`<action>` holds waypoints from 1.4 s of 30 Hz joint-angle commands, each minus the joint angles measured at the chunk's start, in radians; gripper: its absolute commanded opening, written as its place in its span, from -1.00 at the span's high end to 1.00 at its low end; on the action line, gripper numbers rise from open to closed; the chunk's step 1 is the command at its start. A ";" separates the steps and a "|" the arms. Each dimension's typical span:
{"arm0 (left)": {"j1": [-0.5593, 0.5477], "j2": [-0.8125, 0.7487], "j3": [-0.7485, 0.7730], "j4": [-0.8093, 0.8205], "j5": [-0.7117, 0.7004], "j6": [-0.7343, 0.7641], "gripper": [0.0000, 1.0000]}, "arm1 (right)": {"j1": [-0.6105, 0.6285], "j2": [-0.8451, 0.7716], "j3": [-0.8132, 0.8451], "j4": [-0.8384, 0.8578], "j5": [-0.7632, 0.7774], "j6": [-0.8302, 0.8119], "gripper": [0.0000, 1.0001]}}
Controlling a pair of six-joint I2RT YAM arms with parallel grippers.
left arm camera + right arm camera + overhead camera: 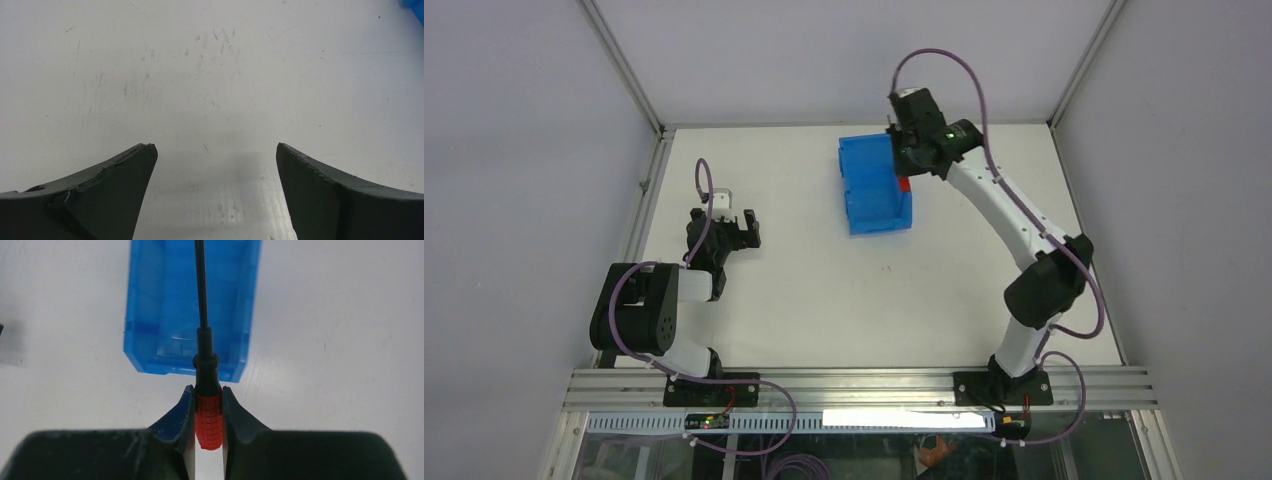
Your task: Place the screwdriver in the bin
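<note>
The blue bin stands on the white table at the back centre. My right gripper hangs at the bin's right side. It is shut on the red handle of the screwdriver. In the right wrist view the gripper clamps the red ribbed handle. The dark shaft points away over the bin's open inside. My left gripper is open and empty over bare table at the left, as the left wrist view also shows.
Grey enclosure walls and metal posts bound the table at the back and sides. An aluminium rail runs along the near edge by the arm bases. A blue corner of the bin shows at the left wrist view's top right.
</note>
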 commanded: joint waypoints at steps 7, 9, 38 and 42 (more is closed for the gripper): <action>-0.008 -0.022 0.004 0.028 0.007 -0.018 -0.98 | 0.108 0.377 0.315 0.014 0.001 -0.274 0.93; -0.009 -0.022 0.004 0.028 0.007 -0.018 -0.98 | 0.108 0.417 0.322 0.019 0.012 -0.282 0.90; -0.009 -0.022 0.004 0.028 0.007 -0.019 -0.98 | 0.104 0.231 0.166 0.136 0.138 -0.156 -0.98; -0.009 -0.022 0.004 0.028 0.007 -0.018 -0.98 | 0.075 0.153 0.121 0.094 0.230 -0.092 -0.99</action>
